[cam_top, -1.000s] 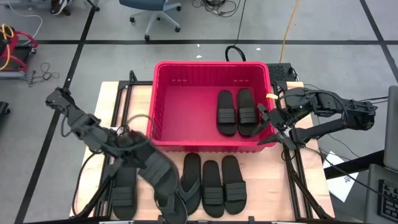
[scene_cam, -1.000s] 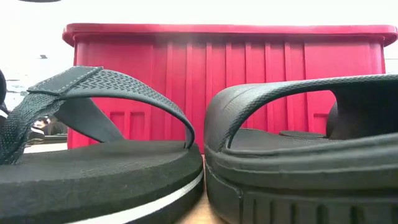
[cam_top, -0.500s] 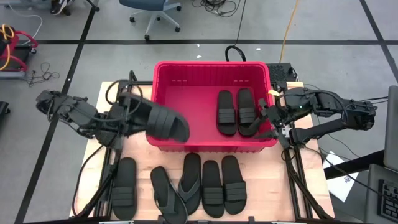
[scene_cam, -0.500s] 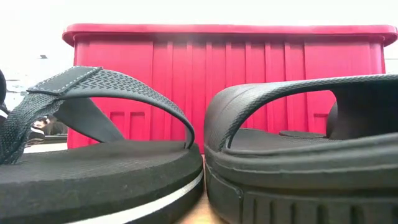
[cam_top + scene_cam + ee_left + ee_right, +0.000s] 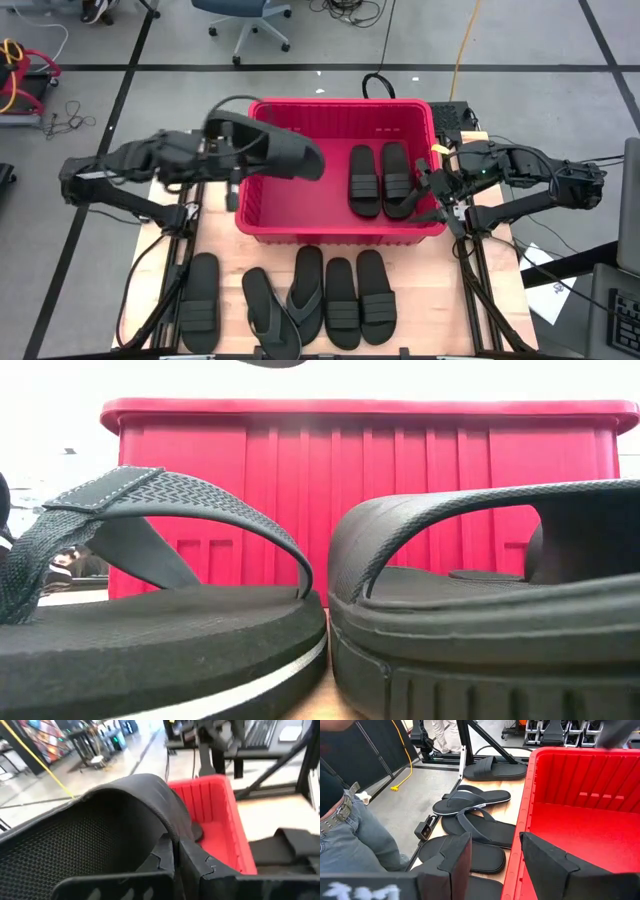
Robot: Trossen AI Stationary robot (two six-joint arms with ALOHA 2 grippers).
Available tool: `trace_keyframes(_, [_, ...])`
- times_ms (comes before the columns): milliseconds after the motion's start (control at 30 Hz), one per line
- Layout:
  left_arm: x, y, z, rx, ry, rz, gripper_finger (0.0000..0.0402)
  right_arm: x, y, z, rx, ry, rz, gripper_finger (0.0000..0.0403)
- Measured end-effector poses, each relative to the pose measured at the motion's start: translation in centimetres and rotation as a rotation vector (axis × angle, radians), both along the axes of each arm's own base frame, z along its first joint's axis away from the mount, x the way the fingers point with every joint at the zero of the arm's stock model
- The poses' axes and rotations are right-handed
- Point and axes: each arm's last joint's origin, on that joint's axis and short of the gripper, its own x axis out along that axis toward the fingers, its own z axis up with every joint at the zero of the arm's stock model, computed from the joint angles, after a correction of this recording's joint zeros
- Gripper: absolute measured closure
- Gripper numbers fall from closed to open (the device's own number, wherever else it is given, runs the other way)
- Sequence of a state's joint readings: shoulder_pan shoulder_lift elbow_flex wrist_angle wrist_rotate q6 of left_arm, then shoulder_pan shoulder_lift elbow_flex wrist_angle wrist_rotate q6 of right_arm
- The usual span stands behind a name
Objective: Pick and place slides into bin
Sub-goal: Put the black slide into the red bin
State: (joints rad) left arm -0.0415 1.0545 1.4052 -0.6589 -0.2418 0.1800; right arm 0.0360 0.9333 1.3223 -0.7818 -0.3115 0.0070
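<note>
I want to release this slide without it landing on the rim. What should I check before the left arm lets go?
1. Left gripper shut on the carried slide: ok.
2. Slide over the bin, inside its left wall: partly; the heel end overhangs the rim, not ok.
3. Bare bin floor below for it: ok.
4. Two slides already in the bin lie clear of the drop spot: ok.
5. Right gripper, open, at the bin's right wall, apart from the left arm: ok.
</note>
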Motion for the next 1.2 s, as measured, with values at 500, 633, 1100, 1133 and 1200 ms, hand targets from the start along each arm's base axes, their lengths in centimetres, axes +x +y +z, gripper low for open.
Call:
trace_keyframes(500, [7.3,7.1,-5.6,-0.092,0.248,-0.177,0.0401,0.0,0.0,0.0,0.000,0.000,0.001,0.0238])
trace_keyframes(633, [8.3,8.8,-6.8,-0.131,0.285,-0.179,0.0401,0.0,0.0,0.0,0.000,0.000,0.001,0.0238])
trace_keyframes(1100, [13.1,12.4,-10.6,-0.141,0.588,-0.280,0.0401,0.0,0.0,0.0,0.000,0.001,0.000,0.0238])
trace_keyframes(1133, [13.6,12.6,-10.9,-0.139,0.608,-0.290,0.0401,0.0,0.0,0.0,0.000,0.001,0.000,0.0238])
trace_keyframes(1200, [14.4,13.0,-11.6,-0.137,0.642,-0.308,0.0401,0.0,0.0,0.0,-0.004,0.000,0.002,0.0238])
